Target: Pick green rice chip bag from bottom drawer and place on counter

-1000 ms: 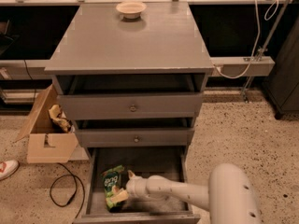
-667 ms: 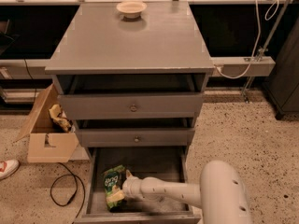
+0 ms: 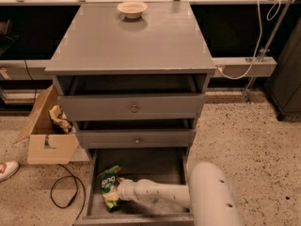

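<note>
The green rice chip bag (image 3: 108, 178) lies in the left part of the open bottom drawer (image 3: 94, 175). My white arm reaches in from the lower right, and my gripper (image 3: 114, 195) is at the bag's lower right edge, touching or over it. The bag's lower part is partly hidden by the gripper. The grey counter (image 3: 134, 39) tops the drawer unit above.
A pale bowl (image 3: 132, 8) sits at the counter's back edge. Two partly open drawers with round knobs (image 3: 134, 108) are above the open one. A cardboard box (image 3: 49, 135) with crumpled paper, a black cable (image 3: 63, 192) and a shoe (image 3: 7, 169) lie on the floor at the left.
My arm has slid further left inside the drawer, bringing the gripper closer onto the bag. The bag has hardly moved.
</note>
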